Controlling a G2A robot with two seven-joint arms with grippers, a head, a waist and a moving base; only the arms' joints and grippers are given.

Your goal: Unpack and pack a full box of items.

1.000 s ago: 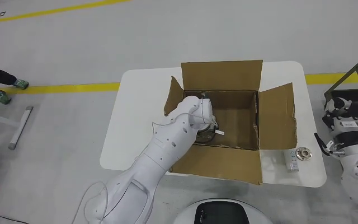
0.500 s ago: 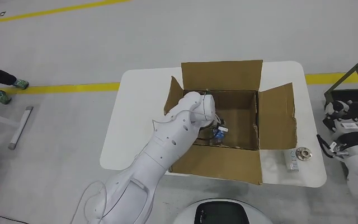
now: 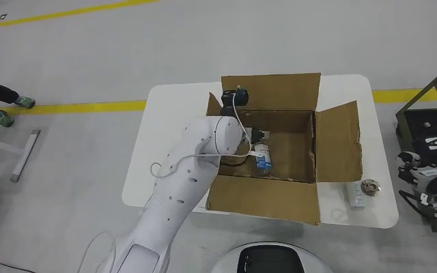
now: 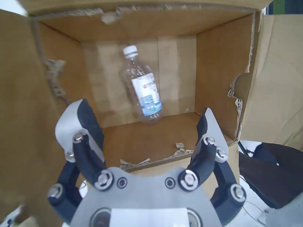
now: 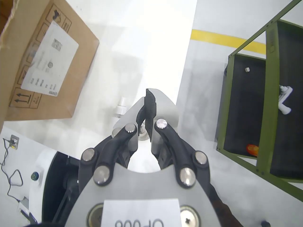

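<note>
Left wrist view: left gripper (image 4: 144,115) spread open, facing a plastic bottle (image 4: 144,88) lying in the cardboard box (image 4: 220,72), mid-frame in the top view. Right gripper (image 5: 149,102) pinched closed, holding nothing.

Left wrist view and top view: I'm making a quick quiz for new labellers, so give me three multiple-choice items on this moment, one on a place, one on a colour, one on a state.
1. Where is the plastic bottle? A on the table beside the box; B inside the cardboard box; C on the floor.
2. What colour is the bottle's cap? A red; B white; C blue.
3. How is the left end effector? A open and empty; B shut on the bottle; C shut on a box flap.
Answers: 1 B, the box walls surround it; 2 B, the cap shows white above the clear neck; 3 A, its fingers stand wide apart, the bottle farther down.
</note>
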